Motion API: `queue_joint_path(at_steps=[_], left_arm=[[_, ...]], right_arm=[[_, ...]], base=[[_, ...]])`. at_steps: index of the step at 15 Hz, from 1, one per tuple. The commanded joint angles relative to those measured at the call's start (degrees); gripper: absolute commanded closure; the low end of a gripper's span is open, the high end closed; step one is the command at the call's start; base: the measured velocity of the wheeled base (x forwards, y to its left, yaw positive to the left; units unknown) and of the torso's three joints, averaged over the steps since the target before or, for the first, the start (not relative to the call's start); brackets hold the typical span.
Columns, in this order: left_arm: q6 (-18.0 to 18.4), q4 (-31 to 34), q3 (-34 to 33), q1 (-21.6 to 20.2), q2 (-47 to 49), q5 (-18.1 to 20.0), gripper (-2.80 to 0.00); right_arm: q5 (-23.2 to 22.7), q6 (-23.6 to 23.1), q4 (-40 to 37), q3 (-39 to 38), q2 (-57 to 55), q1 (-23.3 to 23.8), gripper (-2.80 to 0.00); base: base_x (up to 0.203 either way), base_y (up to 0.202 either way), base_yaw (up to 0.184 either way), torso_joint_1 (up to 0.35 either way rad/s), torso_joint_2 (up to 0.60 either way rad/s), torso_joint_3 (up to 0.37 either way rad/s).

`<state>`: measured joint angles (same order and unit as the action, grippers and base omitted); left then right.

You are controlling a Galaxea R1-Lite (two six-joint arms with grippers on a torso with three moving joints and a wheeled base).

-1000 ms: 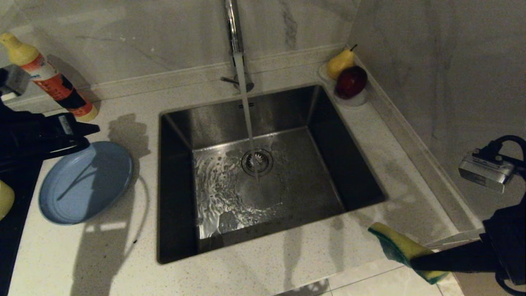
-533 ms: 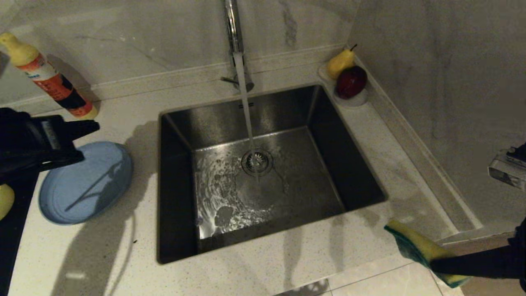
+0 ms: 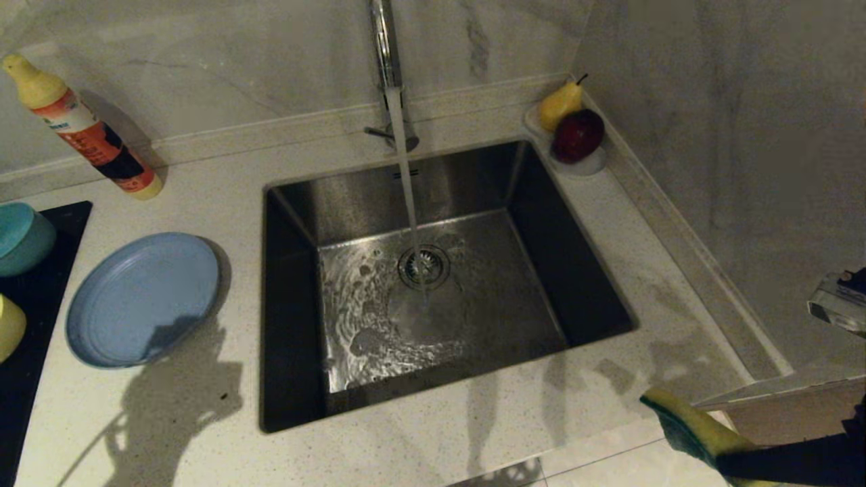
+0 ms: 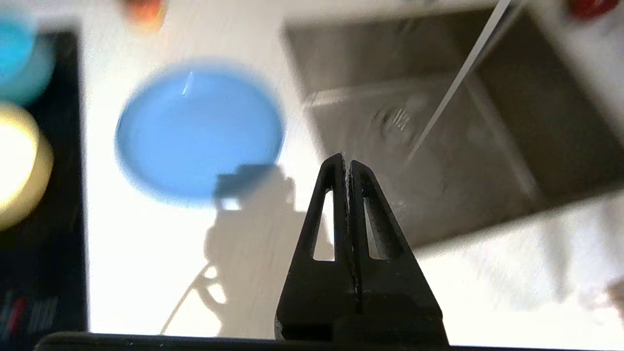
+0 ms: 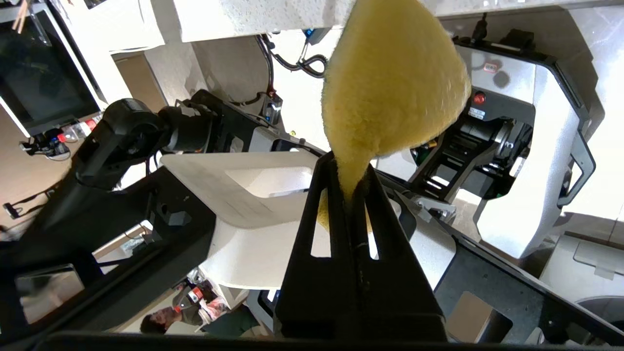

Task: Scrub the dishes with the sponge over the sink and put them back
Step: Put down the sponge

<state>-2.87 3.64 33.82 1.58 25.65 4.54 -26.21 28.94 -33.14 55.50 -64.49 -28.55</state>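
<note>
1. The sink [image 3: 433, 297] is set in the middle of the tabletop [image 3: 169, 433]; water is seen running from the tap [image 3: 385, 47] onto the drain strainer [image 3: 423, 265].
2. The light-blue plate [image 3: 139, 297] is found flat on the tabletop at 9 o'clock of the sink, just beside it.
3. The teal bowl [image 3: 20, 237] and yellow bowl [image 3: 10, 326] are seen on a black mat [image 3: 34, 379] further toward 9 o'clock.
4. The sponge [image 3: 683, 426] is held pinched in the right pincer [image 5: 350, 195], at 4 o'clock of the sink, off the tabletop's edge.
5. The left pincer [image 4: 347, 163] is seen pressed together, empty, raised high and drawn back from the plate and sink.
6. A dish with pear [image 3: 560, 103] and red fruit [image 3: 578, 135] is noted at 1 o'clock; a bottle [image 3: 84, 132] at 10 o'clock.
</note>
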Motion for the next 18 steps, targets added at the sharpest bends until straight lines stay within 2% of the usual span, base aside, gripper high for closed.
queue_joint_path(at_steps=[1,3,5,7,9,14,16,18], left_arm=[[0.2,1.7,-8.4,-2.2,-11.6,-1.0,0.0],[0.8,1.6,-15.3,-2.6,-13.5,-3.5,0.0],[1.2,-2.1,-22.2,-2.4,-15.2,-5.3,0.0],[1.7,-6.3,-29.6,-2.1,-19.3,-6.4,0.0],[2.1,-8.1,-33.9,-2.0,-24.9,-6.7,0.0],[2.3,-8.7,-35.8,-1.8,-25.7,-6.4,0.0],[1.3,-8.8,-35.8,-1.8,-25.7,-6.2,0.0],[0.9,-8.8,-35.9,-1.8,-25.7,-6.3,0.0]], right_arm=[[-0.1,0.2,-0.2,-0.4,0.0,0.0,0.0],[0.0,0.2,-0.2,-0.5,0.0,0.0,0.0],[0.0,0.2,-0.2,-0.6,-0.2,0.2,0.0],[0.0,0.1,-0.2,-0.8,0.2,0.2,0.0],[0.0,0.0,-0.2,-0.9,0.6,0.2,0.0],[0.2,-0.4,1.1,-1.5,0.6,0.2,0.0],[3.1,-0.6,1.5,-1.1,0.4,0.2,0.0],[6.2,-3.1,1.5,-0.9,0.4,0.0,0.0]], base=[[0.0,0.0,0.0,0.0,0.0,0.0],[0.0,0.0,0.0,0.0,0.0,0.0],[0.0,0.0,0.0,0.0,0.0,0.0],[0.0,0.0,0.0,0.0,0.0,0.0],[0.0,0.0,0.0,0.0,0.0,0.0],[0.0,0.0,0.0,0.0,0.0,0.0],[0.0,0.0,0.0,0.0,0.0,0.0],[0.0,0.0,0.0,0.0,0.0,0.0]])
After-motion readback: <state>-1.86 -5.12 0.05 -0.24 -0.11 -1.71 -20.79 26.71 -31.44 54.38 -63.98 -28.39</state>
